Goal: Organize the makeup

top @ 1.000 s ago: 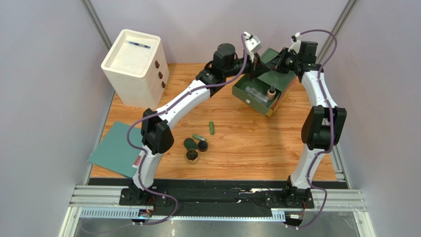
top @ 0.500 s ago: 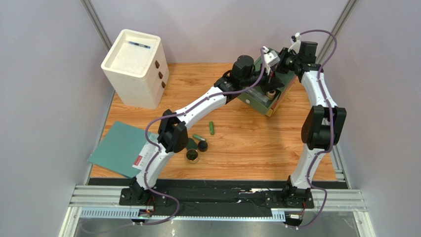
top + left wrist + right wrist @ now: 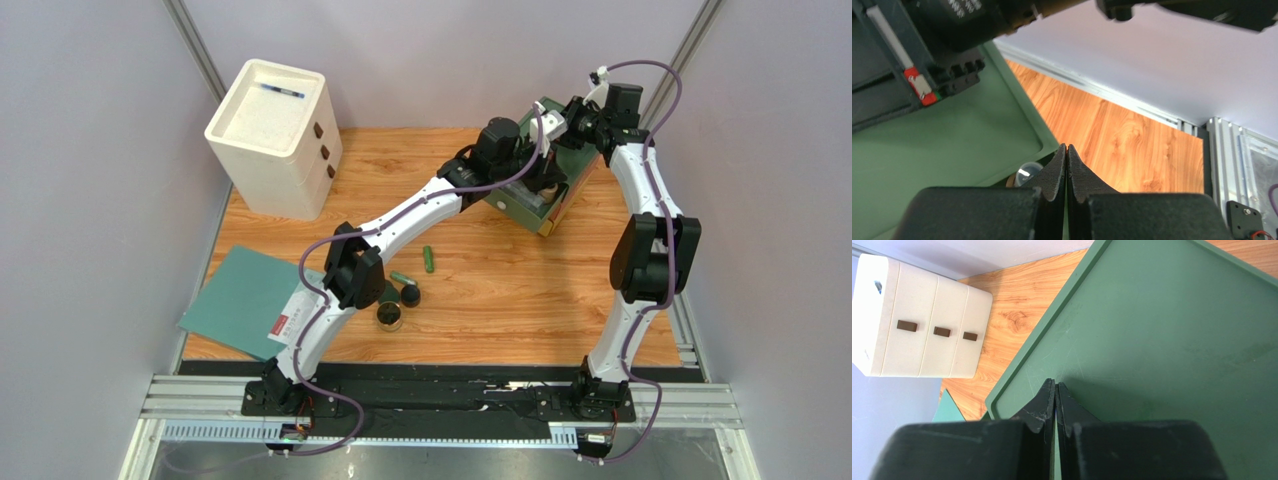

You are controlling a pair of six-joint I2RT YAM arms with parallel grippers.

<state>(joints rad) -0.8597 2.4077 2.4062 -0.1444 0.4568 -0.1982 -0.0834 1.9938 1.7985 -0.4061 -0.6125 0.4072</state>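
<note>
Loose makeup lies mid-table: two green tubes (image 3: 428, 259) (image 3: 402, 278), a black jar (image 3: 410, 295) and a gold-rimmed compact (image 3: 390, 316). A dark green jar (image 3: 385, 291) is half hidden behind my left arm. A green box (image 3: 527, 208) at the back right holds a beige bottle (image 3: 548, 187) and a clear-capped bottle (image 3: 1027, 171). My left gripper (image 3: 548, 162) (image 3: 1066, 147) is shut and empty at the edge of the box's green lid (image 3: 952, 145). My right gripper (image 3: 572, 125) (image 3: 1055, 382) is shut, its tips against the lid (image 3: 1177, 340).
A white three-drawer unit (image 3: 272, 135) (image 3: 917, 335) stands at the back left with a thin blue pen (image 3: 282, 92) on top. A teal sheet (image 3: 240, 300) lies at the front left. Purple walls and metal posts close in the table.
My left arm has swung right from beside the box to over it, covering most of the box's inside. The right arm has stayed at the lid.
</note>
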